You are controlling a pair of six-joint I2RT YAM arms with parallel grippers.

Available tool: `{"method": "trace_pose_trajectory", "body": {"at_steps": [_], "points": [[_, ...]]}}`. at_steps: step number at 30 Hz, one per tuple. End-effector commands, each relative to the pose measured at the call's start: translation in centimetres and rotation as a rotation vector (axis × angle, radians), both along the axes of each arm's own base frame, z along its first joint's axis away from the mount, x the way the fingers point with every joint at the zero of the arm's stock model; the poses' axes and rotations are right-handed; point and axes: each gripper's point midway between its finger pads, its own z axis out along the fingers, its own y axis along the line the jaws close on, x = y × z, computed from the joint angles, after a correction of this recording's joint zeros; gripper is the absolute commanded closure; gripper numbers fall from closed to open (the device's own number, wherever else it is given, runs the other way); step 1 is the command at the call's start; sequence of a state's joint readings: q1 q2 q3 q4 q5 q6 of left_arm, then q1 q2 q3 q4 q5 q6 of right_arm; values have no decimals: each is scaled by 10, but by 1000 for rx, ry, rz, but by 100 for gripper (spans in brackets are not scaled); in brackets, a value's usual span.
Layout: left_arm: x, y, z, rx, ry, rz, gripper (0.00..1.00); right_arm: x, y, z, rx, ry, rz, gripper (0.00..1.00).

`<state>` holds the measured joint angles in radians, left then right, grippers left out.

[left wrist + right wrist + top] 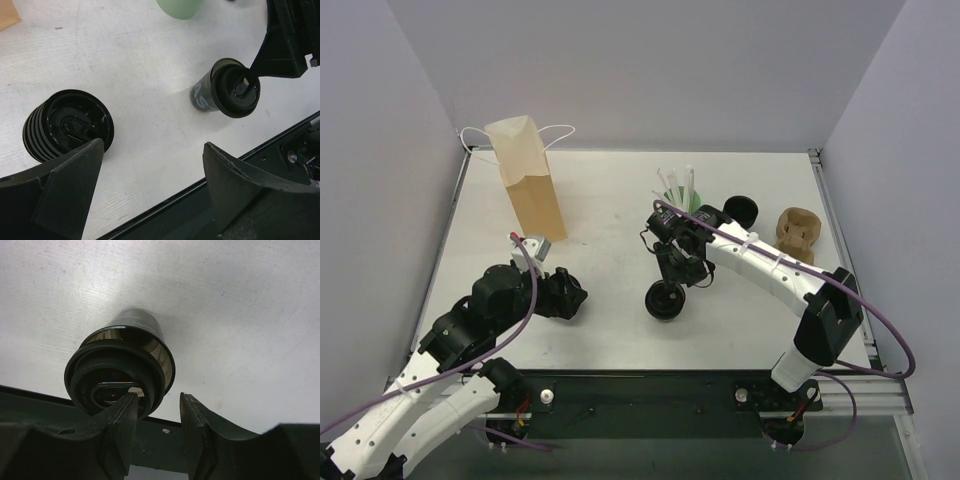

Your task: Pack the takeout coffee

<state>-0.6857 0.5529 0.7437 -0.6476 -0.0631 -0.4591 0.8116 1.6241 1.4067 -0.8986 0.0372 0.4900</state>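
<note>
Your right hand (158, 401) narrow, empty, touching crooked lid (117, 375): off-centre push could tip coffee cup (141, 322) on surface (240, 300).

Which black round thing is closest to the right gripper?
The lidded cup, at the right gripper; the ribbed lid stack sits by the left gripper.

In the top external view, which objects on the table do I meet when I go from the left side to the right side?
paper bag → takeout coffee → black round object → brown cup carrier
</note>
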Motion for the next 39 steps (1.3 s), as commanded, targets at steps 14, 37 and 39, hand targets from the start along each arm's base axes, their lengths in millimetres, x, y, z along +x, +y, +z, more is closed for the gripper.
{"method": "trace_pose_trajectory", "body": {"at_steps": [14, 37, 39], "points": [[2, -13, 5, -14, 0, -51, 10, -7, -3, -5, 32, 3, 21, 71], [3, -9, 8, -19, -13, -31, 10, 0, -5, 1, 32, -48, 19, 99], [3, -9, 9, -21, -14, -30, 10, 2, -5, 4, 34, -60, 24, 100]]}}
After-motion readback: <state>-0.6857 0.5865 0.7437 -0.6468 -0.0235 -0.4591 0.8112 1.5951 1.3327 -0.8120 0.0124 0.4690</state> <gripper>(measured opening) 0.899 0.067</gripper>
